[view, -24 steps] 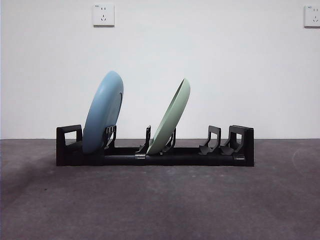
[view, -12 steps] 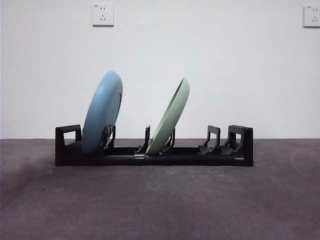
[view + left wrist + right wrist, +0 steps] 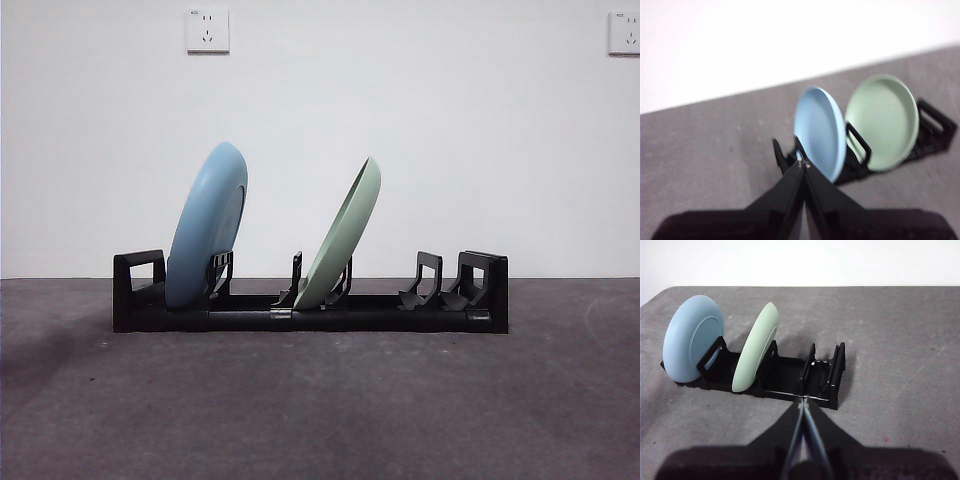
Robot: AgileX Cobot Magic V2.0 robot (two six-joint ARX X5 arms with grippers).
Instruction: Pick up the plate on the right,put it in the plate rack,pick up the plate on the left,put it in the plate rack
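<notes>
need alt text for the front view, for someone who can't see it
A long black plate rack sits on a dark grey table before a white wall, holding two plates on edge. A blue plate stands at its left end and a green plate near the middle, both leaning right; the right-hand slots are empty. No arm shows.
</notes>
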